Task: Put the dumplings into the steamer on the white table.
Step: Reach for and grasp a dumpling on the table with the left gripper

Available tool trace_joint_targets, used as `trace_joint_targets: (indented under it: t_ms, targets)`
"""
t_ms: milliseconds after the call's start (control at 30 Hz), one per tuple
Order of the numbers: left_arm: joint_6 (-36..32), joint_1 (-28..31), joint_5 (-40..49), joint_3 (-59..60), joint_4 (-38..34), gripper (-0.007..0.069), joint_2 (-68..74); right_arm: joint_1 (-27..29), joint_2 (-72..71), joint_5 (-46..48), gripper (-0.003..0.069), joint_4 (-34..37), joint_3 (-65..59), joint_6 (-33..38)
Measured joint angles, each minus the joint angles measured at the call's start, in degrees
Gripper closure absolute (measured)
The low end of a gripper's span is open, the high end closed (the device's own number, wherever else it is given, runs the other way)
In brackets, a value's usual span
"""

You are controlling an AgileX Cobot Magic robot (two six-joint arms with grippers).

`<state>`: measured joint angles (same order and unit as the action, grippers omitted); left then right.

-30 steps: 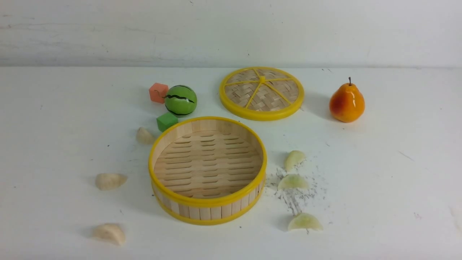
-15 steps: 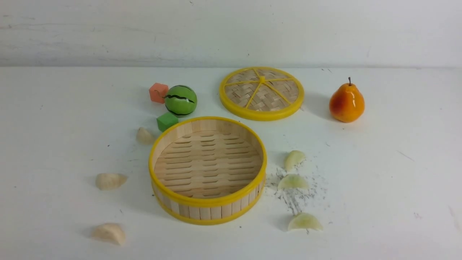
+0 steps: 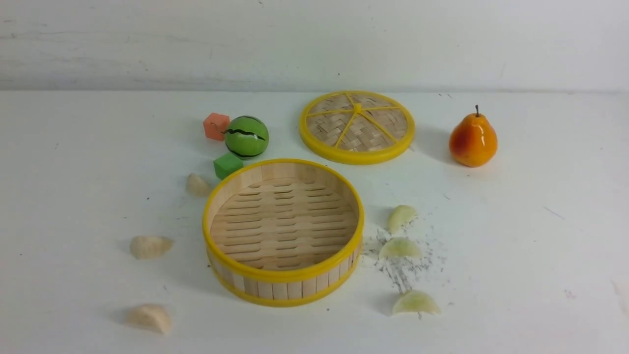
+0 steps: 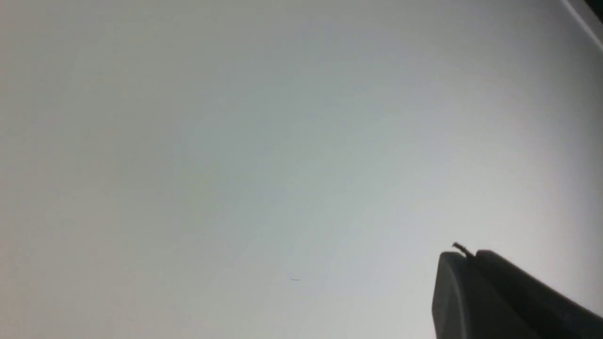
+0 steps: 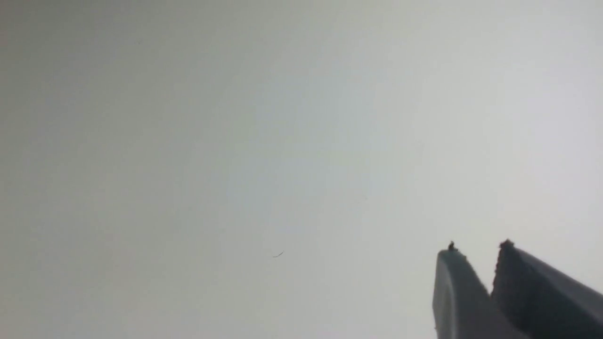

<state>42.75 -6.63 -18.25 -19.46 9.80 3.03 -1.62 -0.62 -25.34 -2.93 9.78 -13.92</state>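
Across the white table point(image 3: 540, 246) nothing has shifted, all six dumplings point(image 3: 399, 248) lying outside the steamer point(image 3: 282, 275) and beyond both pincers' view, so we judge nothing begun: our left pincer point(image 4: 471, 256) is shut empty, our right pincer point(image 5: 478, 252) barely parted, also empty.

We find no readable text, label, brand, number or sign in any view. The steamer point(image 3: 282, 275), the woven lid point(image 3: 357, 127), the toy pear point(image 3: 472, 140) and the striped green ball point(image 3: 246, 137) carry no writing. The dark marks point(image 3: 403, 269) on the white table point(image 3: 540, 246) are scuffs and specks, not characters.
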Motion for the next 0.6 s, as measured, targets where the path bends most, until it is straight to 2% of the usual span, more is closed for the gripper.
trace_joint_targets:
  t_ms: [67, 100, 167, 267, 300, 333, 367, 400, 433, 500, 533, 600]
  targets:
    - [-3.01, 0.00, 6.85, -8.28, 4.39, 0.0638, 6.32, 0.00, 0.41, 7.44, 0.0662, -1.16, 4.41, -0.01]
    - [-3.96, 0.00, 8.79, -10.21, 5.91, 0.0638, 9.08, 0.00, 0.82, 11.05, 0.0671, -1.48, 6.08, -0.01]
    - [-6.06, 0.00, 11.80, -14.58, 8.14, 0.0638, 14.24, 0.00, 2.36, 18.27, 0.0676, -2.01, 8.53, 0.28]
    - [-7.46, 0.00, 22.71, -21.81, 9.79, 0.0638, 28.38, 0.00, 9.13, 37.74, 0.0670, -3.06, 10.95, 1.51]
    - [-7.11, 0.00, 27.24, -23.48, 9.06, 0.0638, 32.23, 0.00, 11.49, 42.76, 0.0669, -3.12, 10.95, 1.59]
    - [-6.97, 0.00, 28.21, -23.79, 8.85, 0.0638, 33.00, 0.00, 12.49, 44.67, 0.0669, -3.12, 10.95, 1.65]
    - [-6.69, 0.00, 36.49, -26.15, 6.22, 0.0638, 38.86, 0.00, 16.04, 50.50, 0.0669, -2.56, 10.89, 1.64]
    - [-6.69, 0.00, 38.58, -26.68, 5.37, 0.0638, 40.28, 0.00, 17.07, 51.95, 0.0669, -2.21, 10.89, 1.66]
    - [-7.24, 0.00, 45.51, -28.31, 2.20, 0.0638, 45.24, 0.00, 21.13, 56.25, 0.0669, -0.53, 10.89, 1.87]
    - [-8.42, 0.00, 51.21, -29.60, -1.08, 0.0638, 50.12, 0.00, 24.03, 58.17, 0.0669, 1.22, 10.89, 2.49]
    - [-10.16, 0.00, 55.32, -30.64, -4.13, 0.0638, 54.86, 0.00, 27.09, 59.11, 0.0669, 4.14, 10.89, 3.92]
    - [-11.64, 0.00, 58.10, -31.79, -7.29, 0.0638, 60.83, 0.00, 30.65, 58.85, 0.0667, 10.05, 10.89, 7.52]
